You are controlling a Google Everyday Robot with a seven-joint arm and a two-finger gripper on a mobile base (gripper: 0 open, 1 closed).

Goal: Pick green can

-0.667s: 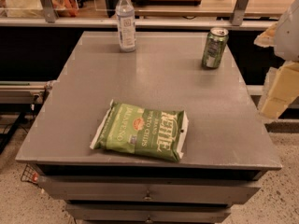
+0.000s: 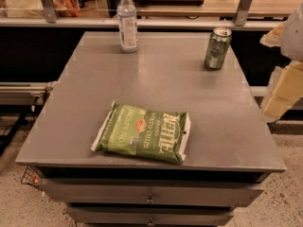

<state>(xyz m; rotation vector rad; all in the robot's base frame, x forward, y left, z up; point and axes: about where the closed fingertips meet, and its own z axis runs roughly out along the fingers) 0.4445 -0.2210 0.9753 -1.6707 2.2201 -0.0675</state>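
Note:
The green can (image 2: 217,48) stands upright near the far right corner of the grey table (image 2: 156,79); it has a silver top rim and white-and-green markings. My gripper (image 2: 283,86) shows only as pale beige and white parts at the right edge of the view. It is off the table's right side, to the right of the can and a little nearer, and apart from it. Part of it is cut off by the frame.
A clear water bottle (image 2: 127,21) with a white cap stands at the far left of the table. A flat green Kettle chips bag (image 2: 144,132) lies near the front edge. A counter with metal posts (image 2: 242,4) runs behind the table. Drawers (image 2: 151,195) sit below the top.

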